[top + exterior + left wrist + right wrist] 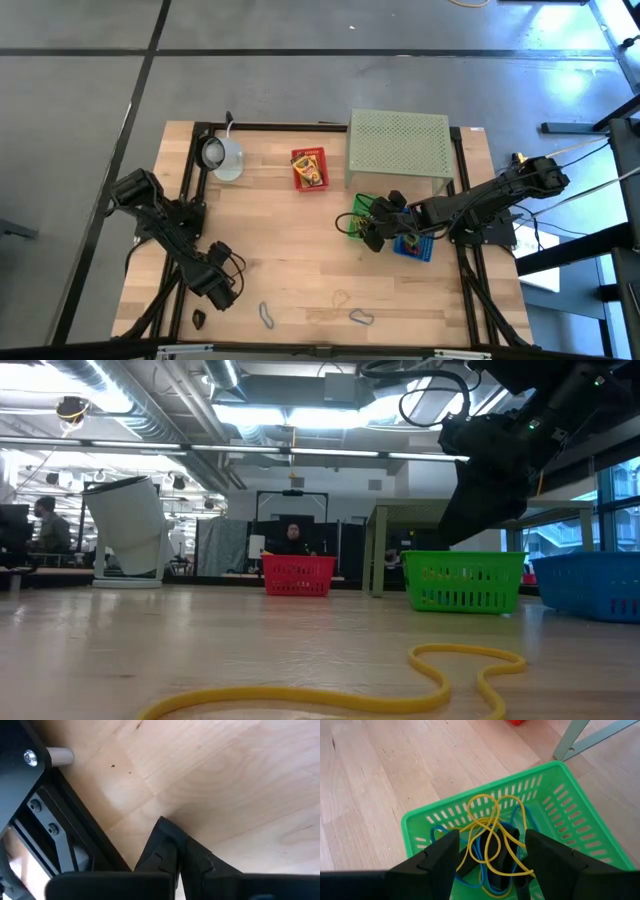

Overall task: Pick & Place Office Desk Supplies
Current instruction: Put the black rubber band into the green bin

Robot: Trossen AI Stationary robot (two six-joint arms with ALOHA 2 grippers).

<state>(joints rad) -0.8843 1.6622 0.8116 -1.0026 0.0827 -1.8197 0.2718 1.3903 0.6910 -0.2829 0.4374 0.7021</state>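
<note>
Right wrist view: right gripper point(490, 857) open above green basket point(560, 805), yellow loops point(490, 820) and blue loops point(442, 832) inside (already sorted, I judge). Left gripper point(180, 845) closed, thin thing in its fingertips, on bare wood; stay shut, carry it to right gripper.

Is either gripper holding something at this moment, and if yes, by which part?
The left gripper holds a thin thing in its fingertips. The left gripper is shut on it, over bare table. The right gripper is open above the green basket of rubber bands.
</note>
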